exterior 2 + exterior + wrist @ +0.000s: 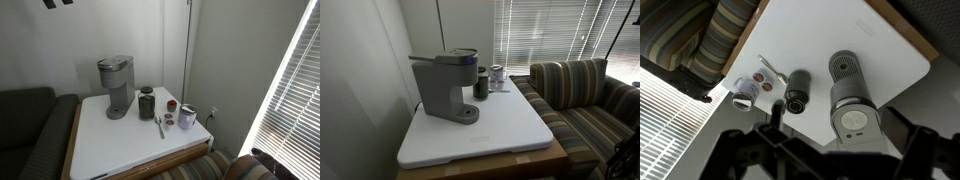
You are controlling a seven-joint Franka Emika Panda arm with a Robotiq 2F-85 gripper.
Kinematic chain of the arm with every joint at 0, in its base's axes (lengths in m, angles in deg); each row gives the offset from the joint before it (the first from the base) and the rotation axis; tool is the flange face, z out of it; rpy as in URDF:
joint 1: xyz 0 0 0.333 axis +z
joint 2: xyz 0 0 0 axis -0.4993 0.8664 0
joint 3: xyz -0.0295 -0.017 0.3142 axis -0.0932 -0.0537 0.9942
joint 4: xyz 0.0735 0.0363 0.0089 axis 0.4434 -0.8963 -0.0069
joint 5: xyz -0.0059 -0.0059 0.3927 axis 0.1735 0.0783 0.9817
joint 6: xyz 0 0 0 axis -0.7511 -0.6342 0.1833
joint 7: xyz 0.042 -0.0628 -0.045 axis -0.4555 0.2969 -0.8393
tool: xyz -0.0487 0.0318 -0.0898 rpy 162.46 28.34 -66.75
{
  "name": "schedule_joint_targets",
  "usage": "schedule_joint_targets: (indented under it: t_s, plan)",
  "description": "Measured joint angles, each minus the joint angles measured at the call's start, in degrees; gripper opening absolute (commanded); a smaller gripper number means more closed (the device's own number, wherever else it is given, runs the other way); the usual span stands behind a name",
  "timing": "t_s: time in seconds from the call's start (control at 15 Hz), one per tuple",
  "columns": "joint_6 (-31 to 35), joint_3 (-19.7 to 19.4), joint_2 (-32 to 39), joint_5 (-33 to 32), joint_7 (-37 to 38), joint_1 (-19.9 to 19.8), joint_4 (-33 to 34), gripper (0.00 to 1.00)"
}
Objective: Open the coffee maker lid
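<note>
The gray coffee maker (445, 85) stands at the back of the white table top (510, 125), and shows in both exterior views (117, 88). Its rounded lid (456, 54) lies shut on the head, as it does in an exterior view (115, 62). The wrist view looks straight down on the machine (845, 85), with the lid (853, 120) nearest me and the round drip base beyond. My gripper (835, 150) shows only as dark finger shapes spread wide apart at the bottom edge, high above the lid and empty. The arm's fingertips show at the top edge of the second exterior view.
A small dark jar (481, 85) stands beside the machine. A lidded glass jar (187, 116), small round lids and a spoon (160, 126) lie near it. A striped sofa (585, 100) adjoins the table, a wall stands behind, and window blinds (295, 90) are to one side.
</note>
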Motion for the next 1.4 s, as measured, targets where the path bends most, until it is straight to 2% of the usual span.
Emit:
schedule_joint_targets:
  t_s: [0.13, 0.67, 1.2, 1.4]
  plan:
    - [0.06, -0.89, 3.07, 0.08, -0.4, 0.03, 1.99, 1.0]
    - [0.28, -1.03, 3.6, 0.13, -0.11, 0.66, 2.49, 1.0]
    - [9.09, -4.44, 17.47, 8.96, -3.16, 0.66, 6.19, 1.0]
    - [9.41, -4.48, 18.65, 9.0, -3.12, 0.79, 6.68, 1.0]
